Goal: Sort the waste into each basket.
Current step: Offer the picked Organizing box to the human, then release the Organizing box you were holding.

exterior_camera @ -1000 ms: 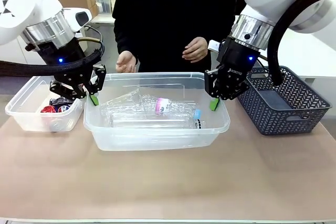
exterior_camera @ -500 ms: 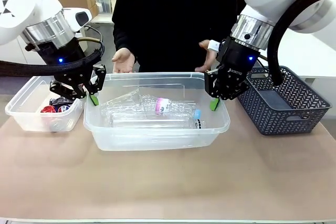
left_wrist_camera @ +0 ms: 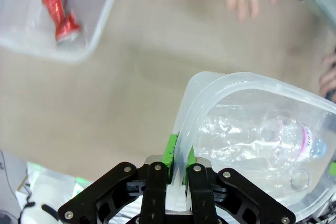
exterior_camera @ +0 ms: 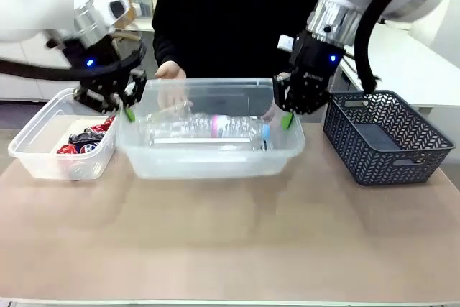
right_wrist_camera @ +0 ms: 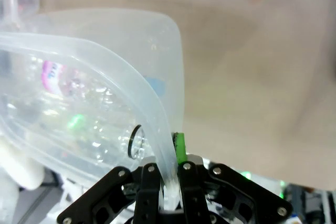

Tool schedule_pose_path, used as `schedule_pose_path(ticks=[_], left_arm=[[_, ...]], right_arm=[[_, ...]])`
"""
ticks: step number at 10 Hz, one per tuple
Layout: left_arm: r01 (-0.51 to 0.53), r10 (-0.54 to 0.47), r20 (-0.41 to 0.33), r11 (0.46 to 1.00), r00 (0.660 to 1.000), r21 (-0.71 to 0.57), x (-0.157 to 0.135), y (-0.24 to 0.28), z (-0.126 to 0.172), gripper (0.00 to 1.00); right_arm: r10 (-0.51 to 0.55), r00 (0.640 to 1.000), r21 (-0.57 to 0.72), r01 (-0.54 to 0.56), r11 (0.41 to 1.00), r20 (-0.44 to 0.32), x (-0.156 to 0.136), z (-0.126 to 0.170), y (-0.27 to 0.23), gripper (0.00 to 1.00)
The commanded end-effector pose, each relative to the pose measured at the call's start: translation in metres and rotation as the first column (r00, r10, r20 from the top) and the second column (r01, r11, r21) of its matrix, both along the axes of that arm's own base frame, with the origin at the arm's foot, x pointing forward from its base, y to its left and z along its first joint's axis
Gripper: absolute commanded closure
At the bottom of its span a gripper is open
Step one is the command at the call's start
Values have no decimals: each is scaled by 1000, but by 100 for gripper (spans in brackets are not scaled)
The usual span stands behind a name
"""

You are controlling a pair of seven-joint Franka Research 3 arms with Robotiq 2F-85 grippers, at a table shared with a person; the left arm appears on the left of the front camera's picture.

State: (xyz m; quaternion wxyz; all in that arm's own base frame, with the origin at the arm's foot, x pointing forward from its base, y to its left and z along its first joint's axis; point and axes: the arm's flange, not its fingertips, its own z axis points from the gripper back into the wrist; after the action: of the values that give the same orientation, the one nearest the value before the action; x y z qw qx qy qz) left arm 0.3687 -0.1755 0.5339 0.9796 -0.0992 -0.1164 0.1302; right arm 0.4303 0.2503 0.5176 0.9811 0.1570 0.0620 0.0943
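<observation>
the big see-through plastic tub (exterior_camera: 208, 159) has round corners and a lipped rim, and crinkly clear bottles (exterior_camera: 205, 129) lie inside it, while a smaller clear tub (exterior_camera: 43, 156) to its left holds shiny red cans (exterior_camera: 79, 141). the left claw (exterior_camera: 128, 111) pinches the big tub's left rim and the right claw (exterior_camera: 286, 118) pinches its right rim, both squeezed tight on the thin plastic, and a person's hand (exterior_camera: 169, 71) is just behind it. the bench (exterior_camera: 230, 249) is smooth and tan, and a dark woven basket (exterior_camera: 384, 141) sits at the right.
</observation>
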Motion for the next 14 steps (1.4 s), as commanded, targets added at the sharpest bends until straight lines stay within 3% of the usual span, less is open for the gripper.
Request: schedule_pose_path(ticks=[1,3,4,6,7,14], left_arm=[[-62,57,78,996,995,62,68,6,9,94],[-22,20,38,999,999,44,91,2,-6,94],[19,-19,8,1000,1000,11,94,3,-14,94],[0,0,-30,1000,1000,-24,92,11,-27,94],[27,-26,-25,999,999,30,96,-2,-28,94],[38,-37,-35,999,999,26,95,-4,-32,94]], right_arm=[[-2,998,-72,-3,997,-70,64,13,8,95],[-44,990,-76,34,997,-130,86,-4,12,95],[-68,986,-83,56,995,-150,88,-12,10,95],[-101,980,-75,89,993,-169,89,-29,9,95],[-59,992,-51,53,997,-112,99,-27,8,95],[-74,990,-56,67,996,-120,101,-30,6,95]])
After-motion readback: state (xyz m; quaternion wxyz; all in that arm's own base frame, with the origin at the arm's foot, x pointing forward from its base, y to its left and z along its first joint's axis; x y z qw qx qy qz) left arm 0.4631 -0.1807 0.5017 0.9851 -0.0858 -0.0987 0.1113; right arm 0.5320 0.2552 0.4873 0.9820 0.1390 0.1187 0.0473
